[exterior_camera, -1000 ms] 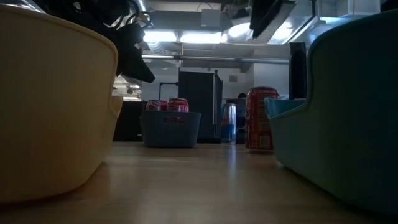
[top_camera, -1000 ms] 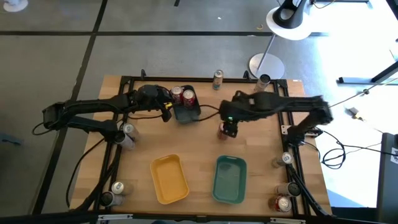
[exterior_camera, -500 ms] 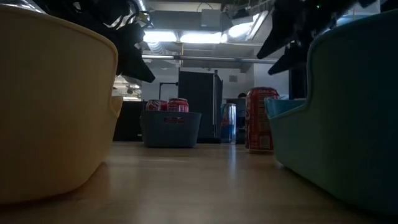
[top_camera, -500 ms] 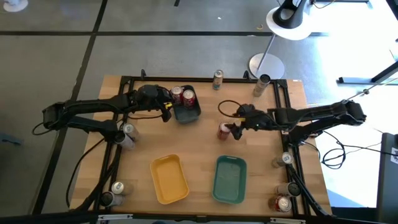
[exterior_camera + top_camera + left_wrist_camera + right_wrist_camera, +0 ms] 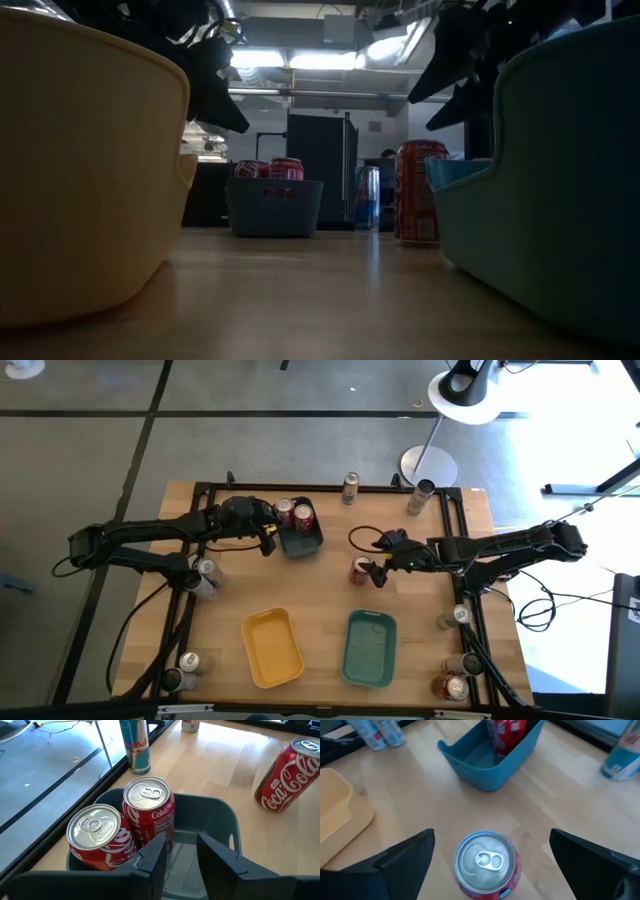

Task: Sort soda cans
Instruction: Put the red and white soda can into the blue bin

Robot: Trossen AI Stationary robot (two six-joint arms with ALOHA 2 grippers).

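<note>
The right gripper (image 5: 372,572) hung well above the table, its fingers spread wide above an upright red Coca-Cola can (image 5: 360,570) without touching it. The left gripper (image 5: 268,539) hung over the dark blue tray (image 5: 220,822), jaws narrowly parted and holding nothing. In that tray stood two red Coke cans (image 5: 120,830). Beyond the tray stood a Red Bull can (image 5: 135,745), its top cut off in the left wrist view.
</note>
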